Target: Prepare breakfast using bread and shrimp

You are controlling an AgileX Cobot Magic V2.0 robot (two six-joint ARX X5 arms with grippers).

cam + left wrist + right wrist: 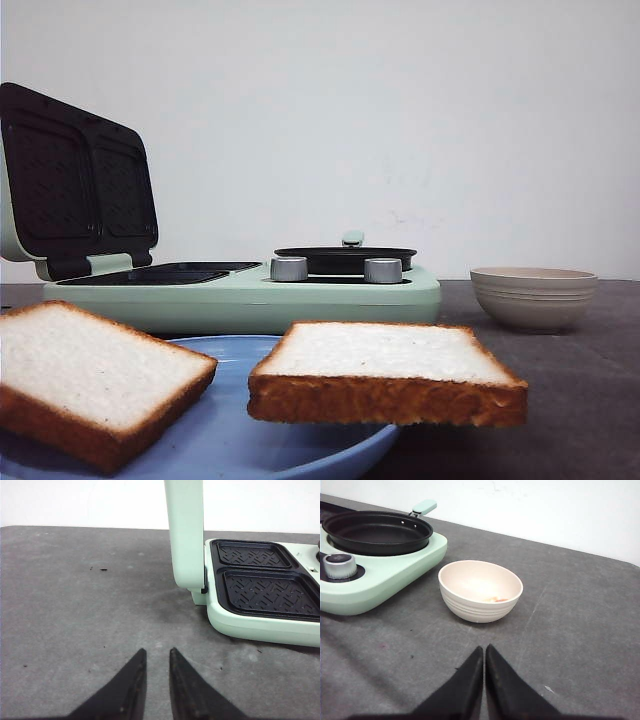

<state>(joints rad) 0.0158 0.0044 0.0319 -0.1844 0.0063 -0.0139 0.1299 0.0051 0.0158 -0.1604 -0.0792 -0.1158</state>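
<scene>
**Bread and shrimp: items as laid out on the desk**

Bread, left slice [95, 380]: laid on the blue plate [230, 440] nearest the front camera, crust edge forward.
Bread, right slice [385, 372]: laid on the same plate, overhanging its right rim; kept apart from the left slice.
Shrimp [496, 600]: small pinkish-orange bits seen at the bottom of the beige ribbed bowl [480, 591]; number cannot be told.
Bowl: placed on the grey desk [580, 630], just beside the right end of the mint-green breakfast maker [250, 290].
Breakfast maker: lid [75, 180] raised upright over two black grill plates [265, 580]; black pan [377, 532] seated on its right half, two silver knobs [289, 268] in front.
Left gripper [157, 657]: held slightly parted above bare desk, nothing grasped.
Right gripper [484, 652]: fingertips closed together, nothing grasped, pointed toward the bowl.
</scene>
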